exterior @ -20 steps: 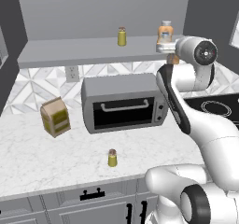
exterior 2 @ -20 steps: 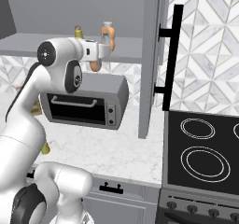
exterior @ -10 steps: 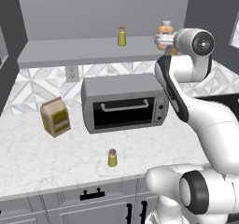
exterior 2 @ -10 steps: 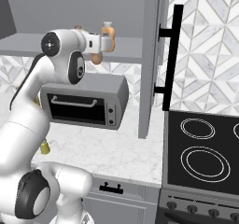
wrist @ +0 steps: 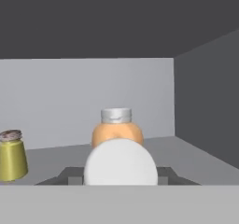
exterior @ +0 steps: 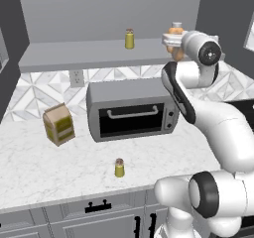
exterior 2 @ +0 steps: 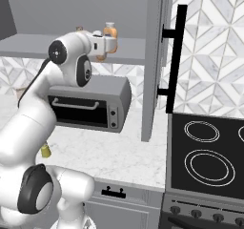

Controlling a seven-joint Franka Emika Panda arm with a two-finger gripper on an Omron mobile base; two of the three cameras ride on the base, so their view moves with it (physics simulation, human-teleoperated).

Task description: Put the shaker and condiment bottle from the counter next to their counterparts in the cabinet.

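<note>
We extend our arm up to the cabinet [exterior: 74, 58]. Our gripper [exterior 2: 108, 46] is clamped on the condiment bottle [wrist: 120, 161]; 1 twin bottle [wrist: 116, 129] stands just beyond.

No readable text; the box [exterior: 58, 124] may bear a label, too blurred.

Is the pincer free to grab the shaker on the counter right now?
Probably not yet: the pincer is up at the cabinet, seemingly holding the condiment bottle. The shaker itself stands unobstructed on the counter.
</note>
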